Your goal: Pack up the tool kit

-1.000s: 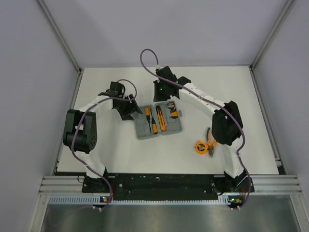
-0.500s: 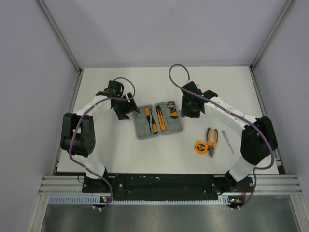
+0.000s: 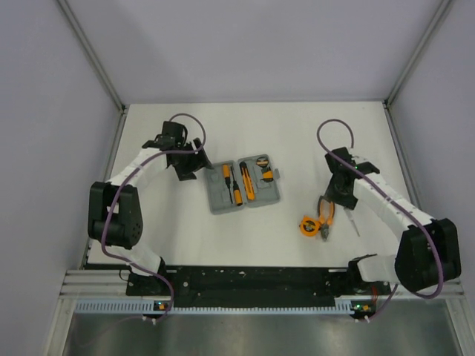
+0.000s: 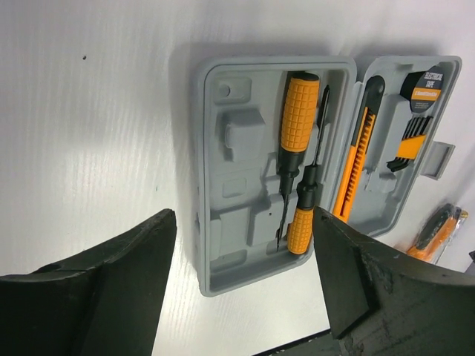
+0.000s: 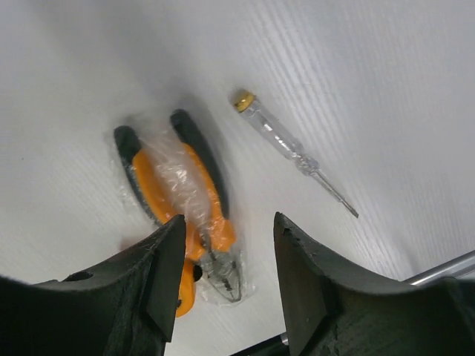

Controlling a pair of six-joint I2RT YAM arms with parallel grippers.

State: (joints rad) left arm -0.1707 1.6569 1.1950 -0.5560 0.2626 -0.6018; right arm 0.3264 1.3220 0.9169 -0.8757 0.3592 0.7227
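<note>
Case (image 3: 243, 185) lies open and flat mid-table (image 3: 297, 133). Its left half holds two orange-handled screwdrivers (image 4: 298, 119) side by side; the other recesses in that half are bare. The right half holds a slim orange-black tool (image 4: 356, 170), a hex key set (image 4: 408, 141) and a black roll (image 4: 427, 85) labelled "tape".

Left claw (image 4: 243, 219) has its fingers wide apart and grips nothing. It sits off the case's far-left corner, pointed at the case.

Still outside the case, well to its right:
- pliers (image 5: 185, 193) in clear wrap
- round tape measure (image 3: 309, 225) just beside the pliers' nose
- clear tester screwdriver (image 5: 286, 144) with a yellow cap, to the right of the pliers and not touching them

Right claw (image 5: 228, 222) is also spread and empty, hanging over the pliers with the tester near its right finger.
</note>
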